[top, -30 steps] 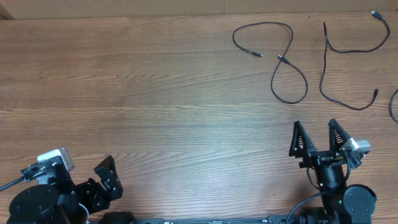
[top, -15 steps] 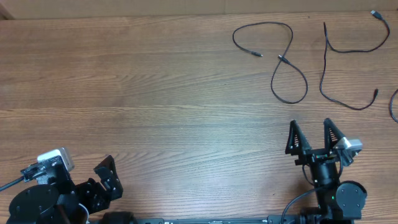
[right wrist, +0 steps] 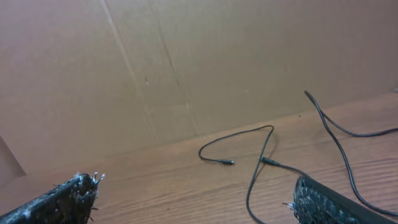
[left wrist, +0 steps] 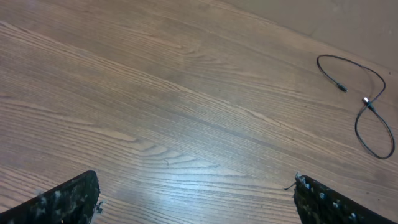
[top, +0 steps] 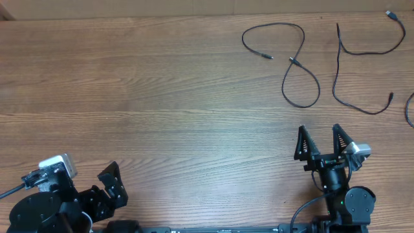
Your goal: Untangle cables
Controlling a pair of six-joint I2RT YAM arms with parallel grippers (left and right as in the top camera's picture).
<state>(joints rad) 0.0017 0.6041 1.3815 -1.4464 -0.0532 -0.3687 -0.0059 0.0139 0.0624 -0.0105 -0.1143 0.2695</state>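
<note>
Well, overhead the cables (top: 292, 61) lie apart at the table's (top: 129, 97) far right, none crossing another; my right gripper (top: 318, 139) hovers short of them, spread and empty. Left wrist: left gripper (left wrist: 196, 186) gapes over bare wood. Right wrist: looped cable (right wrist: 262, 160) ahead. Untangling looks done; next, I'd just check.

**Wood-grain tabletop (top: 162, 97) backed by a tan board (right wrist: 186, 62)**

Spans the whole overhead view in warm brown, grain running side to side, with a pale soft sheen toward the near middle. Ends at the far edge against the upright, matte board, marked with faint creases and one slanting seam. Lit softly and evenly throughout.
</note>
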